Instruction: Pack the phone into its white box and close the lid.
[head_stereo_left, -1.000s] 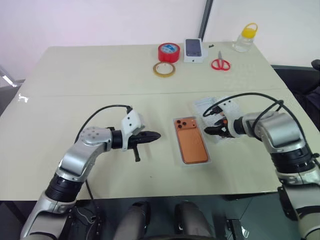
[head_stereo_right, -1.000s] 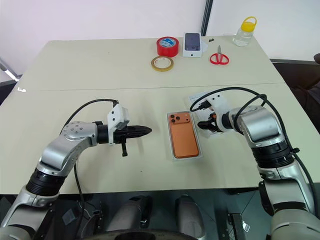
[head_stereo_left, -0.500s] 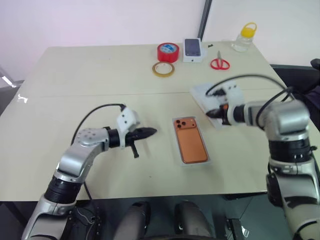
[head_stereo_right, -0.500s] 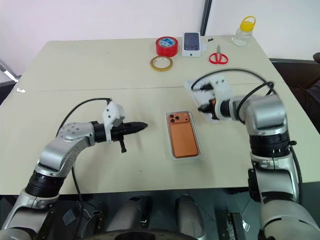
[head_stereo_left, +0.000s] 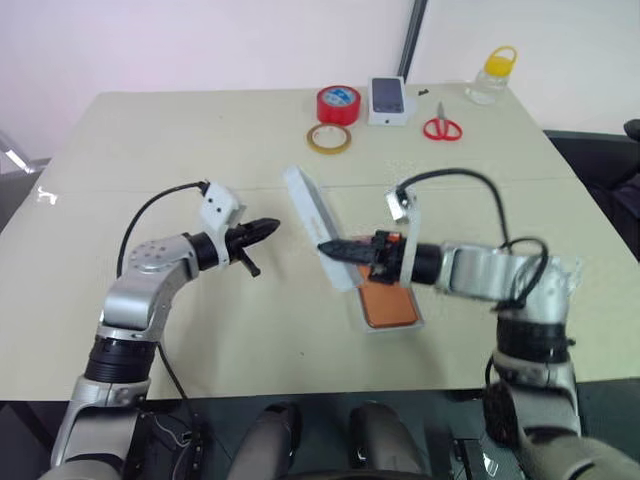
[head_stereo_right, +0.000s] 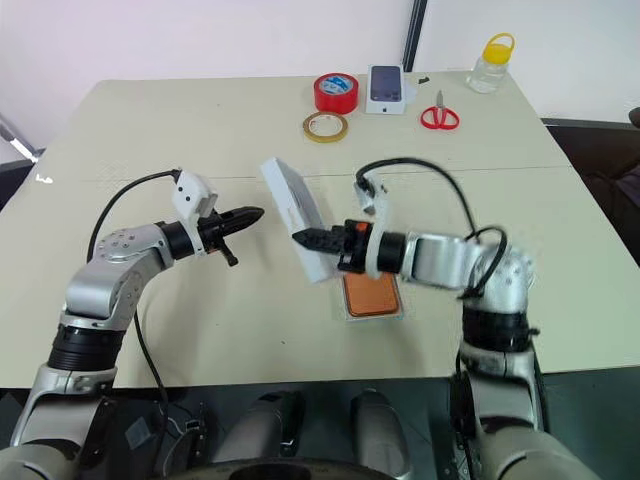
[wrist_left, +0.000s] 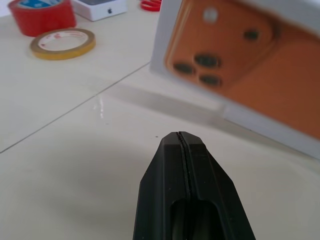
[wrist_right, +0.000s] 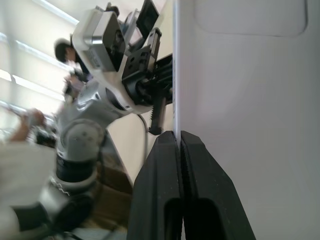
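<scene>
Orange phone (head_stereo_left: 390, 305) lies back-up in the white box (head_stereo_left: 362, 322) on the counter (head_stereo_left: 200, 150), partly hidden under your right arm. The lid (head_stereo_left: 315, 220) stands tilted on edge at the phone's 10 o'clock, long axis running 11 to 5, with your right claw (head_stereo_left: 335, 247) pinched on its lower rim. Your left claw (head_stereo_left: 262, 228) hovers closed and empty at the lid's 9 o'clock. The left wrist view shows an orange lid face; the right wrist view, a plain white one.

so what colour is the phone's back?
Copper-orange, with dark lenses; the phone shows best in the eye views.
</scene>
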